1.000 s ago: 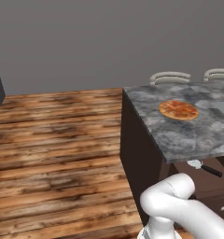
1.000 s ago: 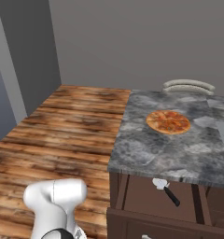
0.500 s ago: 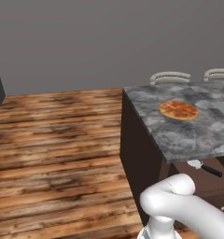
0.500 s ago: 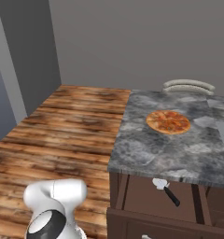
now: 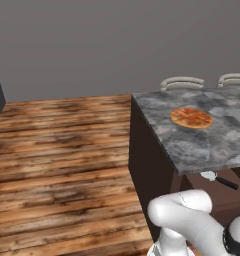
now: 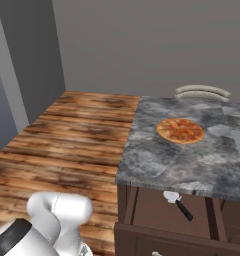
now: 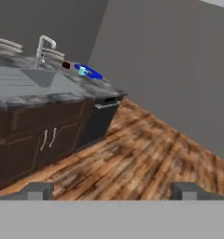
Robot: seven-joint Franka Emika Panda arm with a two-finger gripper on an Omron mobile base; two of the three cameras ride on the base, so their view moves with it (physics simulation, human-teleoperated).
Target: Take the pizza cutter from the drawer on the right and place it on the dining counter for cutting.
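The wooden plank floor (image 5: 57,165) spreads widest, running up to a plain grey wall (image 6: 157,45). On it stands the dining counter (image 6: 192,160), a grey marbled stone slab over a dark brown cabinet base. In the hand view the same slab carries a sunken sink (image 7: 27,81) with a curved silver faucet (image 7: 44,49), and below it are cabinet doors with paired silver handles (image 7: 48,137). The drawer (image 6: 172,220) stands pulled out under the slab's near edge, its dark brown front nearest the robot. The tops of two pale chair backs (image 5: 182,82) rise behind the far side of the counter in the left base view. A round orange pizza (image 6: 180,130) lies flat on the stone, well back from the near edge. A blue dish (image 7: 88,71) and a small dark object (image 7: 66,65) sit near the faucet, too small to name further. The pizza cutter (image 6: 177,203) lies inside the open drawer, silver wheel toward the counter, black handle angled toward the drawer front. The gripper (image 7: 113,190) is spread wide with nothing between its tips, facing across the floor, well apart from the cutter.
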